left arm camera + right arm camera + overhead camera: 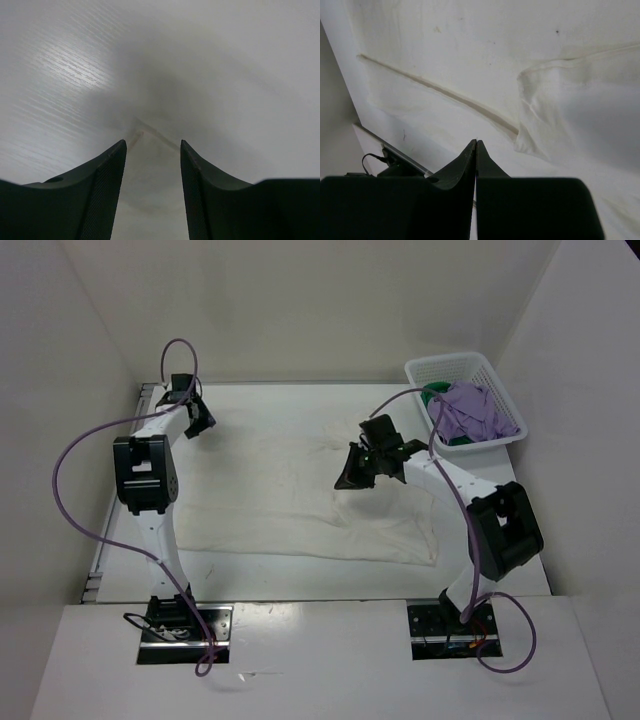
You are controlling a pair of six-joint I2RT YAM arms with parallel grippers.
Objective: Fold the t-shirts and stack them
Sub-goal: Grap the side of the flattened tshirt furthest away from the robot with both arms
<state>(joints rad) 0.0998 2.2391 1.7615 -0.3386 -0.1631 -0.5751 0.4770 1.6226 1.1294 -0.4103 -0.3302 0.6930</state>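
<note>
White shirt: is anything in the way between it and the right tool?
Nothing I can see. The right tool, shut and empty, hangs over the white shirt with only air between them. The basket sits off at the far right corner, out of the way.

The cream t-shirt (300,505) is plain off-white with faint yellowish seam lines, nearly matching the white table (280,405) under it. At two o'clock, the basket (452,367) is white plastic lattice. In it the lavender t-shirt (478,412) is plain pale purple. The green t-shirt (437,395) is bright green and seems plain, though little of it shows. The left arm (150,530) and right arm (455,480) are white with black joints, and their cables (56,480) are purple. The left gripper (152,145) is black with finely textured pads (102,190), and the right gripper (476,142) is black.
</note>
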